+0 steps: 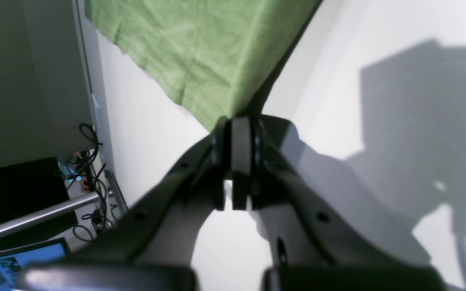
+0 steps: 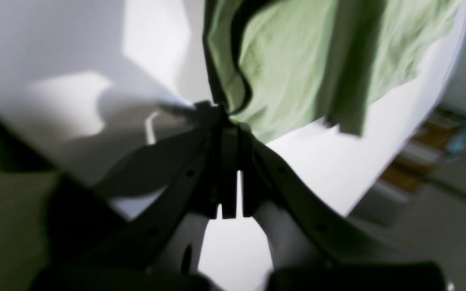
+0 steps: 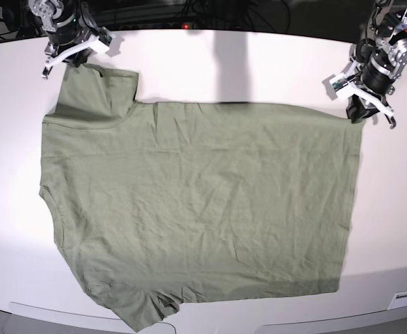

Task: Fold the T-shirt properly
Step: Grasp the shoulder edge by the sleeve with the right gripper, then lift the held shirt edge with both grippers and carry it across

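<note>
Two grippers pinch opposite far corners of the T-shirt (image 3: 196,209), which lies spread flat on the white bench (image 3: 259,69), its neck end toward the left of the base view and its hem toward the right. At far left, the right gripper (image 3: 74,57) is closed on the upper sleeve's edge; its wrist view shows the jaws clamped on bunched green cloth. At far right, the left gripper (image 3: 360,104) is closed on the upper hem corner, with cloth pinched between its pads in its wrist view.
</note>
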Motion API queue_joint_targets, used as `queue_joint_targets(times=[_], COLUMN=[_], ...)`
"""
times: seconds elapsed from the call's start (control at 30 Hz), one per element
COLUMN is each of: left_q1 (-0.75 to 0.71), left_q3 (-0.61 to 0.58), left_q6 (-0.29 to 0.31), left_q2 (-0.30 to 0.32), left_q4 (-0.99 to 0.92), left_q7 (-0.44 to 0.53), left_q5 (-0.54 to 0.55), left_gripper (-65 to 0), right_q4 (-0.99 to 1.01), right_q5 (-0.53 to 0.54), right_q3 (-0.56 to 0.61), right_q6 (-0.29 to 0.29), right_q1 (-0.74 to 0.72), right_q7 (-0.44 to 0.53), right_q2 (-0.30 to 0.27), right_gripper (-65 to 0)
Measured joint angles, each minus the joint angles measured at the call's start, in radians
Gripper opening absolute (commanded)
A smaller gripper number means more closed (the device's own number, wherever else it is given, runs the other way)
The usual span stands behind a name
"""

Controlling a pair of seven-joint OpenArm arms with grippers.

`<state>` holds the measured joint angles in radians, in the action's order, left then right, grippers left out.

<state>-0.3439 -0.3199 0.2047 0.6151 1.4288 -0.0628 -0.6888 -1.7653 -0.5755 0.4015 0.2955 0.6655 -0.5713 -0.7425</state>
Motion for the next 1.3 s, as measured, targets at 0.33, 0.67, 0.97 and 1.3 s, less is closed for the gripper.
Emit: queue_joint_targets(times=[0.33, 0.67, 0.97, 1.3], left_q1=[-0.040, -0.064, -0.013, 0.105], left_q3=[-0.002, -0.013, -0.031, -0.035], left_q6=[0.007, -0.026, 0.025, 0.041], left_q2=[0.058, 0.066, 0.040, 0.030], left_q4=[0.002, 0.052, 0.115, 0.111], left_q7=[0.061, 0.009, -0.011, -0.105], left_q5=[0.039, 0.024, 0.092, 0.195], left_gripper=[-65.0, -65.0, -65.0, -65.0], right_q4=[-0.140, -0.225, -0.220, -0.031], right_q5=[0.162, 0.299, 0.411, 0.468], right_q3=[-0.025, -0.203, -0.218, -0.218], right_q6=[0.027, 0.026, 0.016, -0.014], right_q1=[0.024, 0.019, -0.115, -0.359], right_q7=[-0.058, -0.038, -0.037, -0.036], right_q2=[-0.021, -0.019, 0.074, 0.137], right_gripper=[-65.0, -65.0, -65.0, -65.0])
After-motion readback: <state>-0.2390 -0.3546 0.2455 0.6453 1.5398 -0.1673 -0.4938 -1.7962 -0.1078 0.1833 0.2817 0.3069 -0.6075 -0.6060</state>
